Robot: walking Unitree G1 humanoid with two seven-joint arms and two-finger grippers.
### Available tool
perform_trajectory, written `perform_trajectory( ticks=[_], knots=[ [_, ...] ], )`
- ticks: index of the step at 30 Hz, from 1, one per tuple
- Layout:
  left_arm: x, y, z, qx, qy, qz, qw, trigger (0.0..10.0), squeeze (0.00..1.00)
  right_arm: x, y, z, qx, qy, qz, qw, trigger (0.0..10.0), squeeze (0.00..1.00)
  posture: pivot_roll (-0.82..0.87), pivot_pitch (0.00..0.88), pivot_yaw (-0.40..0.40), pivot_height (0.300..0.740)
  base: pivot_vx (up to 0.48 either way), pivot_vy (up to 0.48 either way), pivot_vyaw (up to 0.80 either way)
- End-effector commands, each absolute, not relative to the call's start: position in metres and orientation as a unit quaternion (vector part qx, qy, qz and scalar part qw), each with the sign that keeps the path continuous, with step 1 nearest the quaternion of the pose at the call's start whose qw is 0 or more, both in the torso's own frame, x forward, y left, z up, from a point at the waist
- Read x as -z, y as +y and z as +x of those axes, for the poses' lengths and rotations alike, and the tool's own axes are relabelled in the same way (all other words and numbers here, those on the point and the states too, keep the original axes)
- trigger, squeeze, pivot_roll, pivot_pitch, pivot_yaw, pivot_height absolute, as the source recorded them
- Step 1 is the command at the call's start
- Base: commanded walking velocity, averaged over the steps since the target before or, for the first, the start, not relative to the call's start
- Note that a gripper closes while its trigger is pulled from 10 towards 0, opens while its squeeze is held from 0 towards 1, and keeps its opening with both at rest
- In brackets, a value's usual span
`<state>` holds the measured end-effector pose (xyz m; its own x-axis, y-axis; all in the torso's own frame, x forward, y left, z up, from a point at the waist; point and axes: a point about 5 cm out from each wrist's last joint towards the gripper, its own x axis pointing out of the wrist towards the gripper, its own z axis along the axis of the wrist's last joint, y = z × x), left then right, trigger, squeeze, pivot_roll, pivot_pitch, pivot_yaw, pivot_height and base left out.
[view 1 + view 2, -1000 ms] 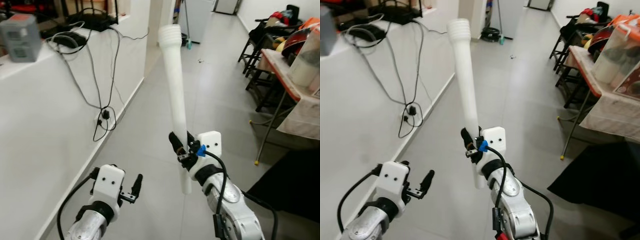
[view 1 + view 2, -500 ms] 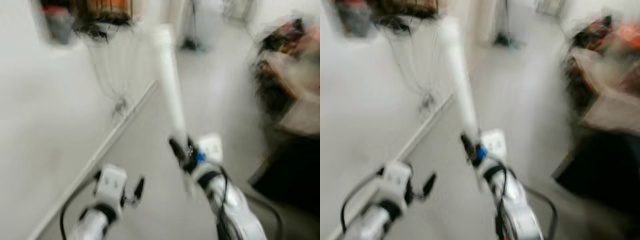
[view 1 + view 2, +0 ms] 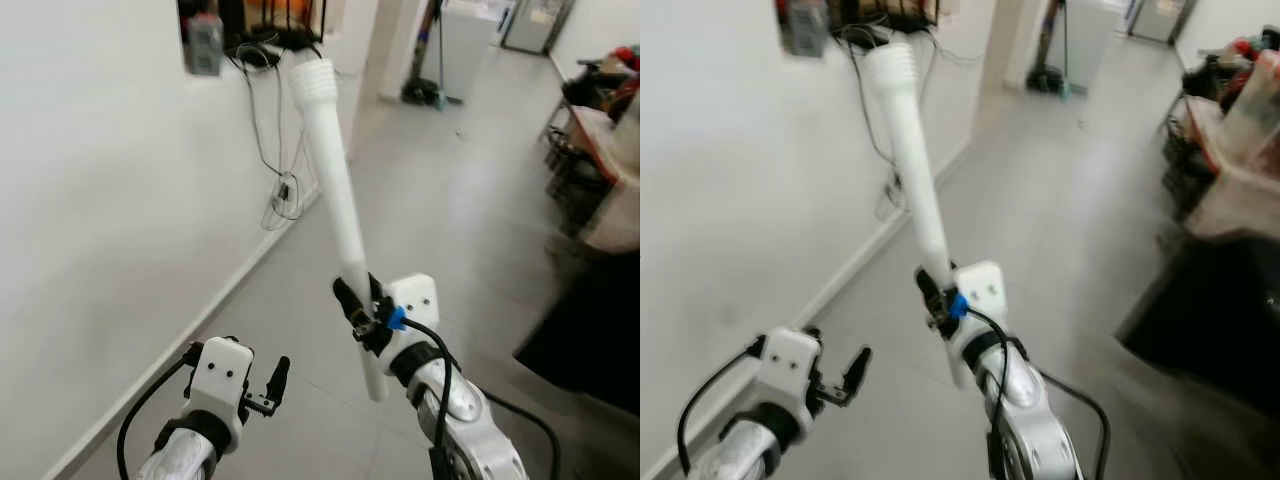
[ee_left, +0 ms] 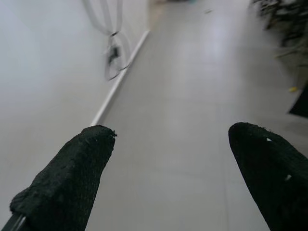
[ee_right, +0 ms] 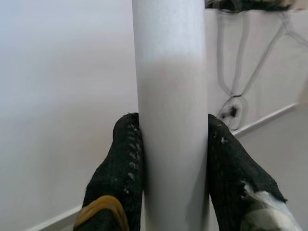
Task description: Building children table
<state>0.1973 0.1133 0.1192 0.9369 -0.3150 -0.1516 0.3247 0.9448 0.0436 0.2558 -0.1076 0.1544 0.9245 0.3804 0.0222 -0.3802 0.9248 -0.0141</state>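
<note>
A long white plastic table leg [image 3: 336, 190] stands nearly upright, its ribbed threaded end [image 3: 311, 75] on top and its lower end hanging below the grip. My right gripper [image 3: 356, 303] is shut on the leg near its lower third; in the right wrist view the leg [image 5: 171, 110] is clamped between both black fingers [image 5: 120, 168]. My left gripper [image 3: 277, 377] is held low at the left, open and empty, its two fingers [image 4: 67, 178] wide apart over the grey floor.
A white wall [image 3: 90, 200] with a skirting board runs along the left, black cables [image 3: 280, 190] hanging down it from a ledge. Grey tiled floor [image 3: 470, 200] stretches ahead. Cluttered tables and stools [image 3: 590, 110] stand at the right, a dark mat [image 3: 590, 340] below them.
The whole view has swung left toward the wall, so the camera moved. Both grippers have swung along with it, and the leg stays clamped in the right one.
</note>
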Motion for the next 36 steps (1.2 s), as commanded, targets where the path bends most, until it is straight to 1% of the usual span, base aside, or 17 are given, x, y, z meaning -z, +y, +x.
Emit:
perform_trajectory(
  ticks=[1, 9, 15, 19, 32, 36],
  knots=[
    [-0.1169, 0.1107, 0.1952, 0.168, 0.076, 0.033, 0.982, 10.0, 0.0, -0.1573, -0.1068, 0.255, -0.198, -0.021, -0.007, 0.98, 10.0, 0.0, 0.09, 0.04, -0.107, 0.74, -0.36, 0.0, 0.8],
    [-0.1157, 0.1108, 0.193, 0.168, 0.078, 0.032, 0.982, 10.0, 0.0, -0.1573, -0.1056, 0.2533, -0.201, -0.02, -0.007, 0.979, 10.0, 0.0, 0.09, 0.012, -0.106, 0.74, -0.363, 0.0, 0.76],
    [-0.1149, 0.1105, 0.1926, 0.172, 0.079, 0.033, 0.981, 10.0, 0.0, -0.1589, -0.1052, 0.2545, -0.201, -0.024, -0.008, 0.979, 10.0, 0.0, 0.09, 0.009, -0.104, 0.74, -0.366, 0.0, 0.0],
    [-0.1149, 0.1106, 0.1927, 0.173, 0.079, 0.033, 0.981, 10.0, 0.0, -0.1592, -0.1054, 0.2554, -0.199, -0.024, -0.008, 0.98, 10.0, 0.0, 0.09, 0.015, -0.103, 0.74, -0.365, 0.0, 0.56],
    [-0.1156, 0.1113, 0.1949, 0.174, 0.078, 0.036, 0.981, 10.0, 0.0, -0.1587, -0.1072, 0.2583, -0.185, -0.023, -0.008, 0.982, 10.0, 0.0, 0.09, 0.021, -0.1, 0.74, -0.363, 0.0, 0.0],
    [-0.1162, 0.1108, 0.1969, 0.175, 0.077, 0.037, 0.981, 10.0, 0.0, -0.1567, -0.1102, 0.2608, -0.177, -0.017, -0.005, 0.984, 10.0, 0.0, 0.08, 0.034, -0.1, 0.74, -0.365, 0.0, 0.0]
  ],
)
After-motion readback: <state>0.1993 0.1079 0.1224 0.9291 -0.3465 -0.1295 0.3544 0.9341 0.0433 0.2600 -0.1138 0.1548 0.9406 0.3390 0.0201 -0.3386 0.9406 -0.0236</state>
